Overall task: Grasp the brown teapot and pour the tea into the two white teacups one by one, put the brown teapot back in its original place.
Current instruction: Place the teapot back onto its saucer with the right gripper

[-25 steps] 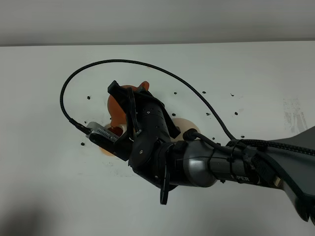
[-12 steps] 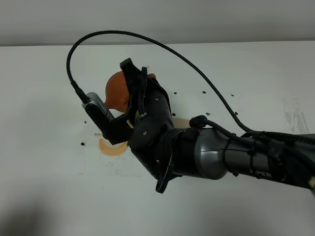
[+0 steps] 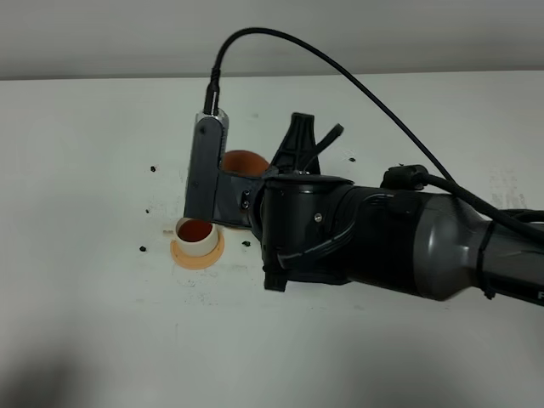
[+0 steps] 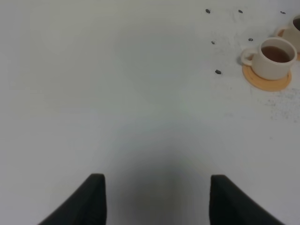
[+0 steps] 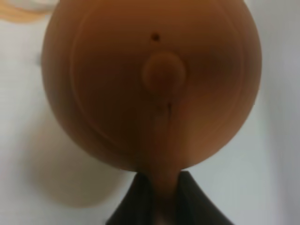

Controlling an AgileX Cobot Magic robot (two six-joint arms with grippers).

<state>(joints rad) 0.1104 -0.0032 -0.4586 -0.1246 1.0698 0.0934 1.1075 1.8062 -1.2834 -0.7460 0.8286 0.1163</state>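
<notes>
The brown teapot [image 5: 154,84] fills the right wrist view, lid knob up and level, and my right gripper [image 5: 159,199] is shut on its loop handle. From the high camera only a slice of the teapot [image 3: 242,161] shows behind the wrist, held just behind one white teacup [image 3: 195,231]. That teacup [image 4: 274,58] holds brown tea and stands on an orange coaster [image 4: 267,82]. The second teacup [image 4: 296,23] peeks in at the left wrist view's edge. The right arm hides the original place. My left gripper [image 4: 157,199] hovers open over bare table, far from the cups.
The bulky right arm [image 3: 365,238] with its looping black cable [image 3: 340,72] lies across the middle of the white table [image 3: 85,323]. Small dark specks [image 3: 153,168] dot the table around the cups. A grey wall runs behind the table's far edge.
The right wrist has rolled back, bringing the teapot from a tipped pose over the cup to level. It now sits slightly right of that cup, which has come into view with tea in it.
</notes>
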